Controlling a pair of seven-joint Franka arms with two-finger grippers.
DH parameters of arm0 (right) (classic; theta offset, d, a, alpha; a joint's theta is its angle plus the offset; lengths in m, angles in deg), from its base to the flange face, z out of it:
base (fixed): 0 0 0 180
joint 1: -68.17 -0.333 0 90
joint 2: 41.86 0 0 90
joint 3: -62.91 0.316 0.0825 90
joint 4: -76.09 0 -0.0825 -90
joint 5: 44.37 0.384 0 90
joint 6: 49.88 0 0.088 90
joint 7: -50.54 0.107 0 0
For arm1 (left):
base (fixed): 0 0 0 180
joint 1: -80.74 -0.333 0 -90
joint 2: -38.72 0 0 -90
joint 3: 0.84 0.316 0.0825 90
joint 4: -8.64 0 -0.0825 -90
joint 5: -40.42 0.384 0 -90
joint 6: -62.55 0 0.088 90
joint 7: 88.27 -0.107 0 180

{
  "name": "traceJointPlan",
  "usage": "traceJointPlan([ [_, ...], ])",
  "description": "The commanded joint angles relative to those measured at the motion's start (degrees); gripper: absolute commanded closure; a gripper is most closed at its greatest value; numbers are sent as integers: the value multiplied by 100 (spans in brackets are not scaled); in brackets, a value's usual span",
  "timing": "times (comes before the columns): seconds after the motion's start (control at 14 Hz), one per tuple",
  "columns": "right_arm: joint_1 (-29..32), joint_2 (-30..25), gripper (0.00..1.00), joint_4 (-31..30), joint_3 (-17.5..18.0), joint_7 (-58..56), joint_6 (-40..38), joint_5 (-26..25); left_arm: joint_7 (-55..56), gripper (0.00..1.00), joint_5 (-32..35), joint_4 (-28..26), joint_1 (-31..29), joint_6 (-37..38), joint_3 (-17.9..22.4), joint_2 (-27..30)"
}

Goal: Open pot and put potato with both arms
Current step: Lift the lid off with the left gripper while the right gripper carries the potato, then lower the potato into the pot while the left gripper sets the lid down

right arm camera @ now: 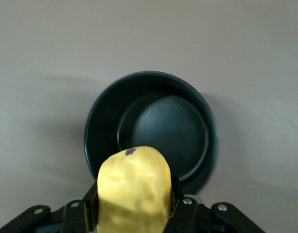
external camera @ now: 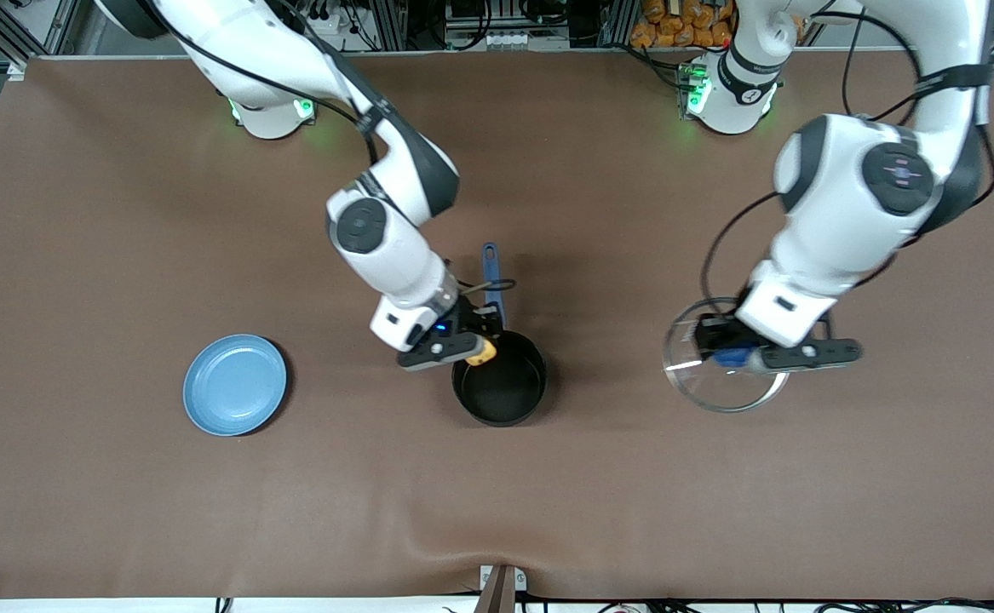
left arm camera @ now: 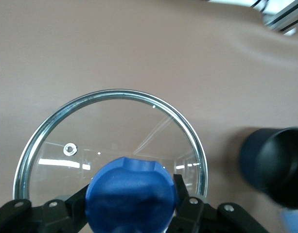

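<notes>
**Potato held at the pot's rim, lid held aside**

The right pincer [external camera: 473, 347] is clenched on the potato [external camera: 483, 352], holding it over the rim of the open pot [external camera: 501, 387] on the side toward the right arm's end of the worktop [external camera: 497, 511]. In the right wrist view the potato [right arm camera: 134, 189] hangs above the pot's [right arm camera: 151, 128] empty black inside, with nothing between them.

The left pincer [external camera: 739, 355] is grasping the blue knob [left arm camera: 131, 196] of the glass lid [external camera: 722, 358], well apart from the pot toward the left arm's end; the lid is held well above the worktop.

A light blue plate [external camera: 235, 384] lies toward the right arm's end, well apart from the pot. The pot's blue handle [external camera: 491, 272] points toward the robots' bases.

No writing can be read. Bare brown cloth lies on every side of the pot, and a wide open strip runs along the edge nearest the front camera.
</notes>
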Motion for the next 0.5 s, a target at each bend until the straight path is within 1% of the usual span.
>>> traceJointPlan([
  [0.0, -244, 700, 100, 961, -158, 144, -120, -502, -744, 79, -134, -822, -368, -650, -76, 231],
  [0.21, -648, 1123, 100, 1330, -562, 153, -146, -574, -1622, 79, -143, -1499, -781, -1590, -76, -32],
  [0.36, -693, 1308, 100, 1559, -642, 467, -155, -565, -1941, 79, -143, -1781, -931, -2083, -76, -287],
  [0.43, -693, 1396, 100, 1665, -651, 591, -164, -565, -1959, 79, -143, -1800, -932, -2242, -85, -462],
])
